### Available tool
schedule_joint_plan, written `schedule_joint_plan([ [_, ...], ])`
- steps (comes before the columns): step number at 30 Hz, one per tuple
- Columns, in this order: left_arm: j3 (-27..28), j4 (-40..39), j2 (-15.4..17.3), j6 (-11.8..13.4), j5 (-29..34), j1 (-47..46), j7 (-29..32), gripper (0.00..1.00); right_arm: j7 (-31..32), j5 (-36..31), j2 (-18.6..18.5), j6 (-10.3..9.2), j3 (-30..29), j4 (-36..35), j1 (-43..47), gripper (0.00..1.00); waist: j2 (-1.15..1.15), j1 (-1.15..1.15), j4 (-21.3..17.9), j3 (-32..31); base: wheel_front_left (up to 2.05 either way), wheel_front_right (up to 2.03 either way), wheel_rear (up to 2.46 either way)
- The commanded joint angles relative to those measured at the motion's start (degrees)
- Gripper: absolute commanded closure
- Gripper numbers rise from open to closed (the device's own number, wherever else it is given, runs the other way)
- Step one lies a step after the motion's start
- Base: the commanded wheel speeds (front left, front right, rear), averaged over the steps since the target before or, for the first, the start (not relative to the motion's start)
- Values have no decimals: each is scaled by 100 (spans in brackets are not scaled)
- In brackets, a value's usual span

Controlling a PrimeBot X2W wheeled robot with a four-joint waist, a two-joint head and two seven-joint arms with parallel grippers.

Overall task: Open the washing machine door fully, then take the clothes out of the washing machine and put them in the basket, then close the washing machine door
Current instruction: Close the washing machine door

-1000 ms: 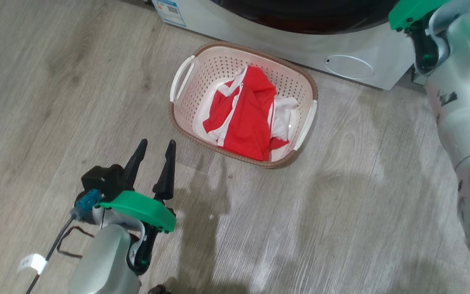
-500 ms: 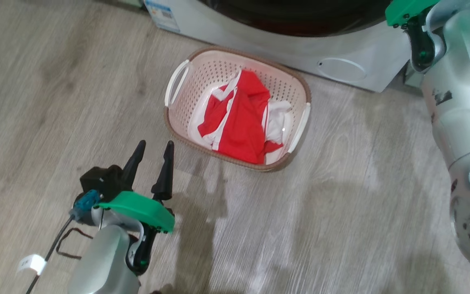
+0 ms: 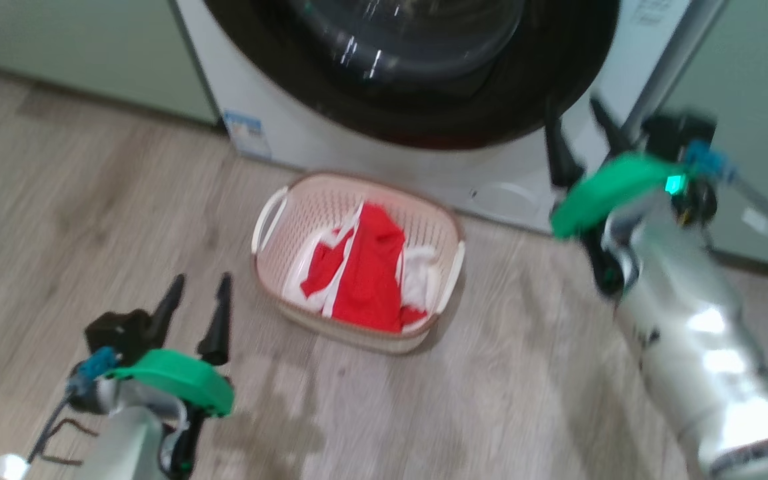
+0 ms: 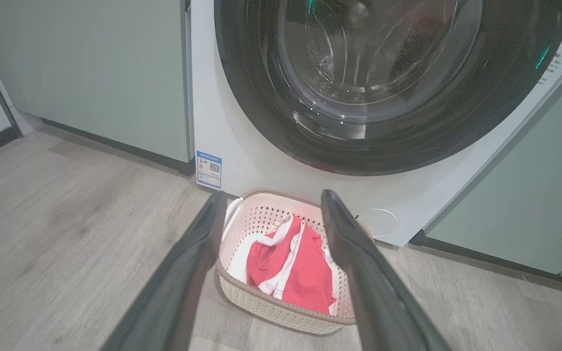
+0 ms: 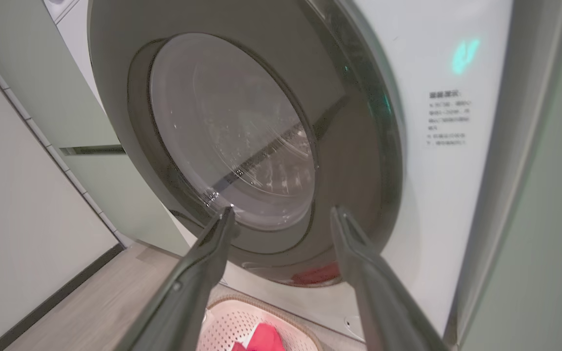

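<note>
red clothes (image 3: pixel 357 273) lie in the basket (image 3: pixel 304 203) on the floor (image 3: pixel 91 200) before the washing machine (image 3: pixel 291 127).
the washing machine door (image 3: pixel 424 117) sits shut; left gripper (image 3: pixel 201 280) and right gripper (image 5: pixel 283 212) both stand spread, holding nothing.

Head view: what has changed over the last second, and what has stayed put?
The camera tilted up, bringing the washing machine door into view. The right arm swung round; the right gripper now points at the lower right of the washing machine, open and empty. The clothes stayed in the basket; the left gripper stayed open and empty.
</note>
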Motion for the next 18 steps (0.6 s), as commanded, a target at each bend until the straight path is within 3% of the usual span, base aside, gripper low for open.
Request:
schedule_joint_plan([
  [1, 277, -79, 214, -34, 77, -133, -52, 0, -54, 22, 115, -5, 65, -295, 180, 0, 0, 0, -246, -483, 0, 0, 0],
  [7, 409, 128, 438, -34, -59, -242, -52, 0, -54, -396, 85, -5, -306, -861, 994, 0, 0, 0, -549, -749, 0, 0, 0],
  [13, 153, 41, 788, -34, -283, -237, -52, 0, -54, -901, 101, -5, -1151, -1810, 2171, 0, 0, 0, -979, -994, 0, 0, 0],
  [18, 236, -11, 820, -34, -227, -52, -52, 0, -54, -1102, 113, -5, -1475, -2321, 2935, 0, 0, 0, -1255, -1124, 0, 0, 0],
])
